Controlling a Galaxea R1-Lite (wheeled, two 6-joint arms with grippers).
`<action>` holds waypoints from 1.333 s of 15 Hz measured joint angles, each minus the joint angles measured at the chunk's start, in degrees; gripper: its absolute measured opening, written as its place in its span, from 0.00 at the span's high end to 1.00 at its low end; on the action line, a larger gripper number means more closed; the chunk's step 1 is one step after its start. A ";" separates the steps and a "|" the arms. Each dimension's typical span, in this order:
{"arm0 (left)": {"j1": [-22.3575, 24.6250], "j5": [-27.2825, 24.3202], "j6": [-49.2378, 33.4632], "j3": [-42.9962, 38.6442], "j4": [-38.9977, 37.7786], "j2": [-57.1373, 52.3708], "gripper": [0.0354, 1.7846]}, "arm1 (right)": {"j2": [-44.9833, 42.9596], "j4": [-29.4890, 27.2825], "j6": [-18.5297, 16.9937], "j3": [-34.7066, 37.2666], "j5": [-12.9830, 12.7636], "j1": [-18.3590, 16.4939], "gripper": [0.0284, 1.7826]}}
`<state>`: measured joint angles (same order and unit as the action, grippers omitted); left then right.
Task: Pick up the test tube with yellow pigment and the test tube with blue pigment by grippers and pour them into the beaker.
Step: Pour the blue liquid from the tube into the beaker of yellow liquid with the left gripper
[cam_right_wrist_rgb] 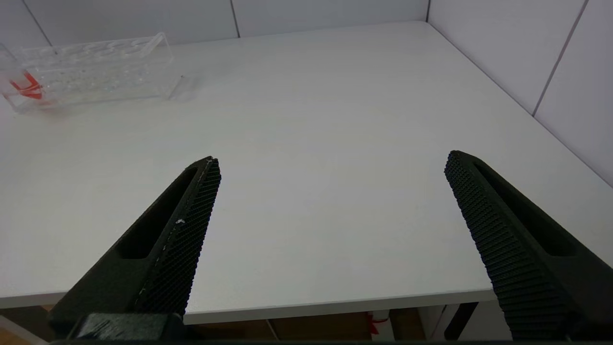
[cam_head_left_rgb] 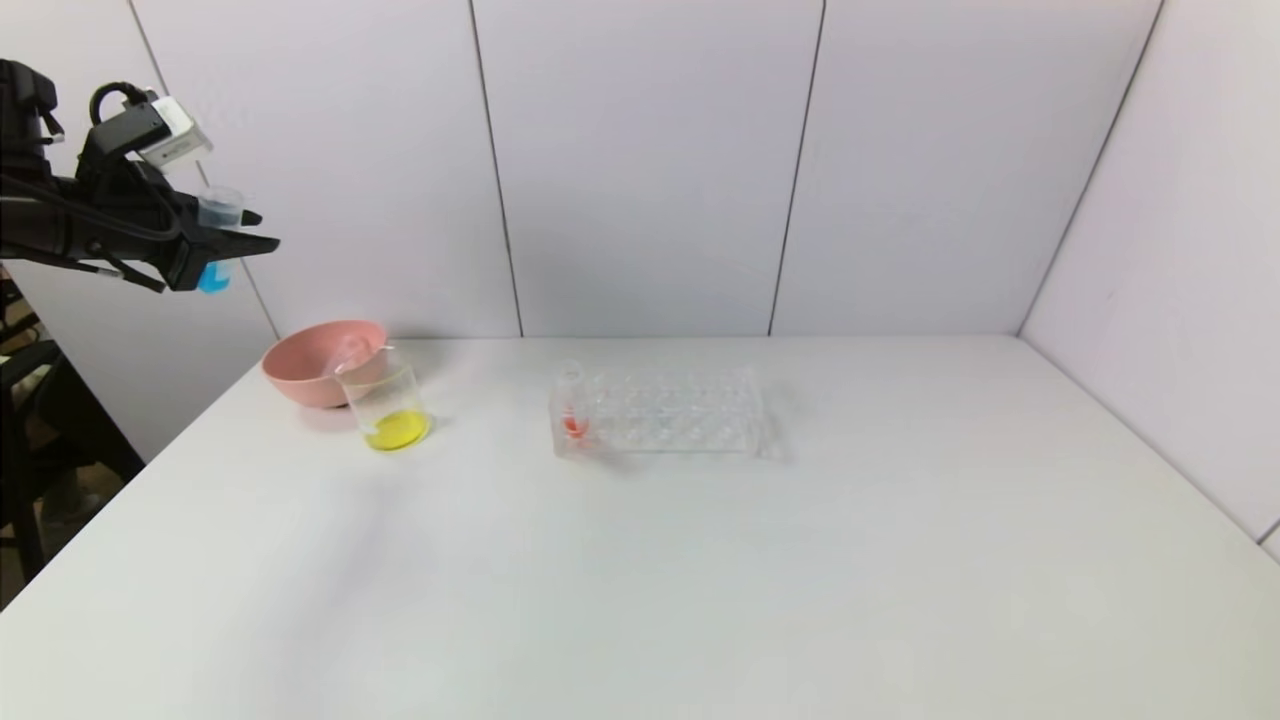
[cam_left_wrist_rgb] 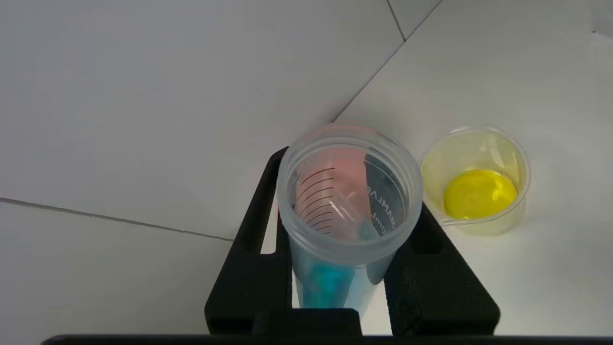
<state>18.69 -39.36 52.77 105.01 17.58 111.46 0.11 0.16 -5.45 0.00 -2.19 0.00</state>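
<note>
High at the far left, my left gripper is shut on the test tube with blue pigment. The tube stands roughly upright, mouth up, its blue tip below the fingers. In the left wrist view the tube fills the space between the black fingers. The beaker stands on the table below and to the right of the gripper, with yellow liquid in its bottom. The test tube with yellow pigment lies in the pink bowl. My right gripper hangs open over the table's near edge, holding nothing.
A pink bowl sits right behind the beaker. A clear tube rack stands mid-table with a red-tipped tube in its left end. White wall panels close the back and right. The white table spreads wide in front.
</note>
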 joint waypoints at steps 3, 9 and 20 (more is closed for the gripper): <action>-0.06 -0.57 6.23 4.33 4.96 2.49 0.72 | 0.00 0.00 -0.04 0.00 0.00 0.00 0.04; -0.22 -4.44 14.53 8.52 10.25 6.73 0.72 | 0.00 0.00 -0.02 0.00 0.02 -0.02 0.04; -1.11 1.22 27.34 8.89 15.08 8.91 0.72 | 0.00 0.00 -0.02 0.00 0.00 0.00 0.04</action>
<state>17.58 -38.14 80.12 113.90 32.66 120.37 0.11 0.16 -5.47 0.00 -2.19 0.00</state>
